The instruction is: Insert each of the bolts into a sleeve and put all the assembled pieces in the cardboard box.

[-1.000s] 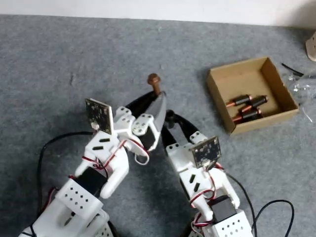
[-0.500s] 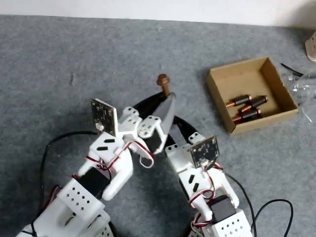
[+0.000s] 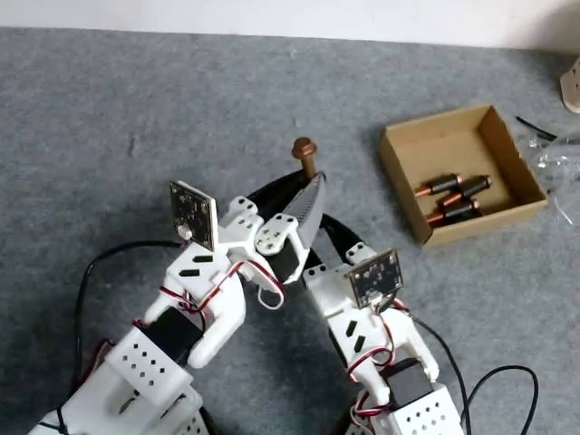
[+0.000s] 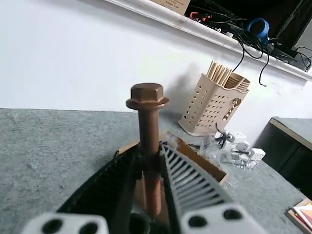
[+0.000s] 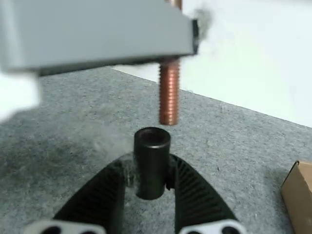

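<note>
- Grey felt covers the bench; the cardboard box holds three assembled pieces.
- Left hand grips a copper bolt upright, near the box.
- Right hand clamps a black sleeve just beneath that bolt.

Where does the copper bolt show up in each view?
High view: bolt upright mid-table, sticking out of the left arm's jaws.
Left wrist view: bolt head-up, clamped between the jaws.
Right wrist view: bolt's threaded tip just above the sleeve.
Shared landmark: the cardboard box.
</note>
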Robot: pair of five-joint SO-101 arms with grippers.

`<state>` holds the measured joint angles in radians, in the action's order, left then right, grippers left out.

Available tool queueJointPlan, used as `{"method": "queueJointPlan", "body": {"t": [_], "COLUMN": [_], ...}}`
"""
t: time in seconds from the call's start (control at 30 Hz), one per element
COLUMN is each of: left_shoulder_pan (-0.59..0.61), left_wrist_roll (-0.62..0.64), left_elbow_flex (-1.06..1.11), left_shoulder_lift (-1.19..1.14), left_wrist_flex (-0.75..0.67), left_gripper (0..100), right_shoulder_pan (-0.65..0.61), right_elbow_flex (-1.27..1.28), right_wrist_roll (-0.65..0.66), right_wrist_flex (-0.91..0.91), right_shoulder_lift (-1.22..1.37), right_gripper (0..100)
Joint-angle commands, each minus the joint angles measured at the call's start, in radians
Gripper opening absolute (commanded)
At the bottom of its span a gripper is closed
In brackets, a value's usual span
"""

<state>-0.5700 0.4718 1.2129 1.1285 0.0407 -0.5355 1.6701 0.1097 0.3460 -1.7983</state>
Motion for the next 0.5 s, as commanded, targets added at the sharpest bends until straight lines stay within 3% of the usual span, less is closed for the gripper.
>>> {"method": "queueJointPlan", "body": {"t": [0.0,0.13,0.47], "left_shoulder_pan": [-0.001,-0.001,-0.001], "left_wrist_roll": [-0.009,-0.071,-0.071], "left_elbow_flex": [0.001,0.001,0.002], "left_shoulder_lift": [0.028,0.028,0.028], "left_wrist_flex": [0.028,0.075,0.129], "left_gripper": [1,1,1], "right_shoulder_pan": [0.001,0.001,0.002], "right_elbow_flex": [0.14,0.139,0.139], "right_wrist_roll": [0.009,0.009,0.009], "right_wrist_flex": [-0.002,-0.002,-0.002], "right_shoulder_lift": [-0.002,-0.004,-0.007], "right_gripper": [0.5,0.5,0.5]}}
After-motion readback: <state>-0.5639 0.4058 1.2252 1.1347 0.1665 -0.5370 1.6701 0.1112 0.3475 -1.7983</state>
